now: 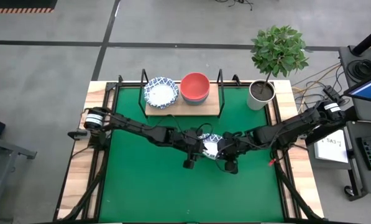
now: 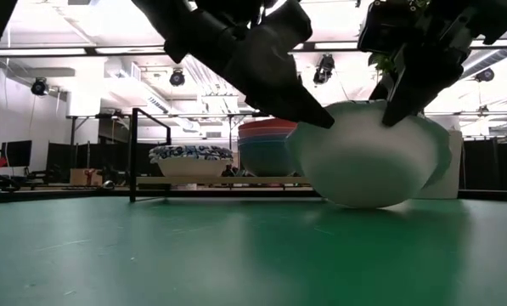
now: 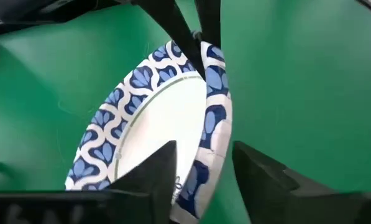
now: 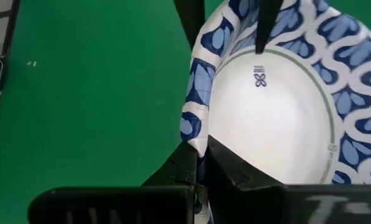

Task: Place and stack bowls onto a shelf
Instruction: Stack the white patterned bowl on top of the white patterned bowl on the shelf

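Patterned bowl point(image 2: 368, 153) is held mid-table above the green mat point(image 1: 148, 180), shelf point(image 1: 184, 102) straight behind it; right tool point(image 4: 201, 163) is clamped on one rim edge, left tool point(image 3: 204, 168) straddles the opposite rim, jaws apart, not gripping – right arm owns the lift

The bowl point(image 3: 154, 124) in the middle of the frame is white inside with a thin green ring and a blue-and-white petal pattern round the rim. It is held above a bright green mat point(image 1: 173, 186). Up top, the light-wood shelf point(image 1: 173, 109) has another blue-patterned bowl point(image 1: 161, 91) and a red bowl point(image 1: 195, 84) stacked on a grey-blue one point(image 1: 196, 99).
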